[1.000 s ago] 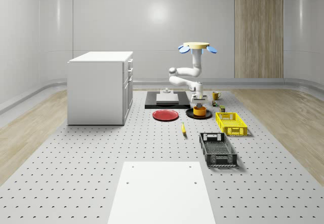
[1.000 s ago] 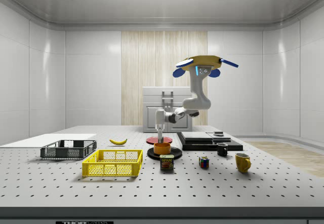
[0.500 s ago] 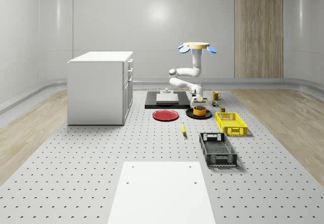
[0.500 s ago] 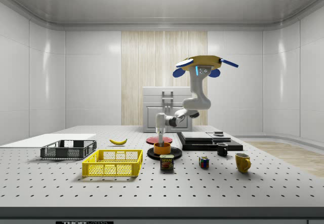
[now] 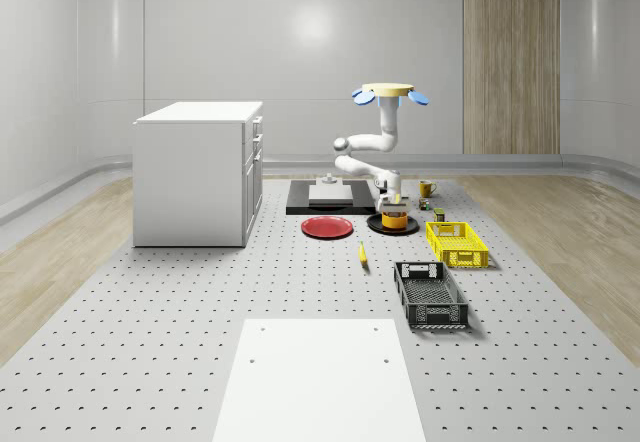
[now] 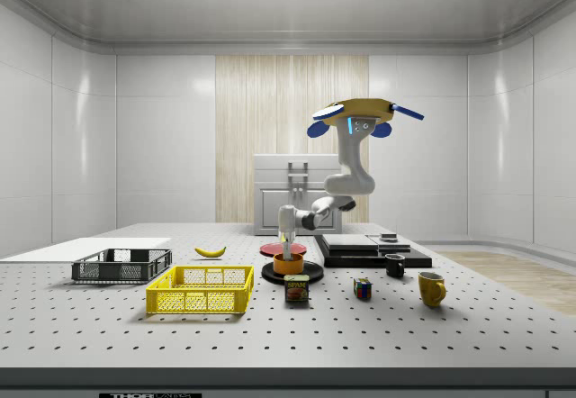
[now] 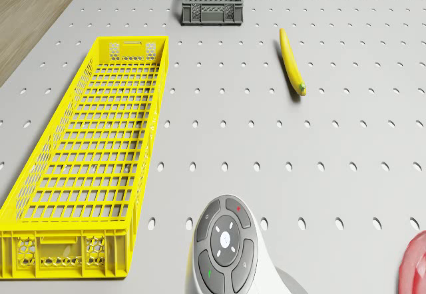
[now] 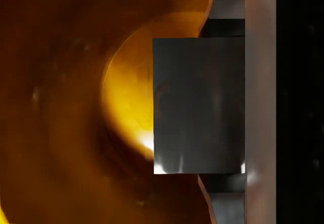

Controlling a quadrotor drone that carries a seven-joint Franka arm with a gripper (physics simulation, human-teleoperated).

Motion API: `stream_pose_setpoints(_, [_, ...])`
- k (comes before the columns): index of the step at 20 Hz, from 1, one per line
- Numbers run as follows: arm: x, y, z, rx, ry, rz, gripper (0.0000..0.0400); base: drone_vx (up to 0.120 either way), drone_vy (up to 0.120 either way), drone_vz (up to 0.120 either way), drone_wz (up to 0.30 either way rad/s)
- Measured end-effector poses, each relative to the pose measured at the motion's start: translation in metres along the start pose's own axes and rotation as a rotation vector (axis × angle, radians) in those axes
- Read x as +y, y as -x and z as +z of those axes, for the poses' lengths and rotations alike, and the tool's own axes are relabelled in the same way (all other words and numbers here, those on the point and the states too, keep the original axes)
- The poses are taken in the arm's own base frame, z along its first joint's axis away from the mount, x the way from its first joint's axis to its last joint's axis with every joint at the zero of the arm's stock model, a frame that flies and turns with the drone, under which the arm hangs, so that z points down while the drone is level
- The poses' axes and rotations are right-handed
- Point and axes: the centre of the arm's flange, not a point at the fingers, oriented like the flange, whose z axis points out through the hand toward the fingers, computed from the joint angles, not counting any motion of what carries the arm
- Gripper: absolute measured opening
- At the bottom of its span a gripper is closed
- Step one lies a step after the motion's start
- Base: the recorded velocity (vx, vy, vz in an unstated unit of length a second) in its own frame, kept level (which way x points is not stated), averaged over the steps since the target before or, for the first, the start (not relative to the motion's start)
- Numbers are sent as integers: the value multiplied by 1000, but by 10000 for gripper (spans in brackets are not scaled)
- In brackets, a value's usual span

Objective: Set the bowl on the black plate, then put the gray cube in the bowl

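Status: step 1 looks done. The bowl point(image 5: 397, 220), orange, is sitting on the black plate point(image 5: 376, 226), near the red plate point(image 5: 327, 227) on the table point(image 5: 200, 312).

Step 2 is underway. The drone point(image 6: 353, 114) is hovering above the table, over the area behind the black plate, with the arm reaching down so the gripper point(image 6: 288, 246) is dipping into the bowl's mouth. In the wrist view the gray cube point(image 8: 197, 105) is sitting between the gripper's fingers point(image 8: 259, 102), one finger pressed flat against a cube face, with the bowl's orange inside directly beyond; so the gripper is closed onto the cube, approx. a cube's width apart. Whether the cube is touching the bowl's bottom yet: cannot tell, poss. just above it.

Remaining: release the cube, withdraw the arm.

Writing: the can point(image 6: 296, 289) in front of the black plate in the side view is carrying a label that appears to read "SPAM". No other legible text on the yellow crate point(image 7: 93, 161), gray crate point(image 7: 211, 1) or banana point(image 7: 291, 62).
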Motion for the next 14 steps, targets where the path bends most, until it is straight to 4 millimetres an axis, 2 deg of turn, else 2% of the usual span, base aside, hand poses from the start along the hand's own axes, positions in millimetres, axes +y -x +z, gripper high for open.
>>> stream_pose_setpoints(2, [0,0,-3,0,0,0,349,0,0,0,0])
stream_pose_setpoints(5, [0,0,-12,0,0,0,376,0,0,0,0])
stream_pose_setpoints(10, [0,1,-29,0,0,0,393,0,0,0,0])
stream_pose_setpoints(14, [1,1,-36,0,0,0,397,0,0,0,0])
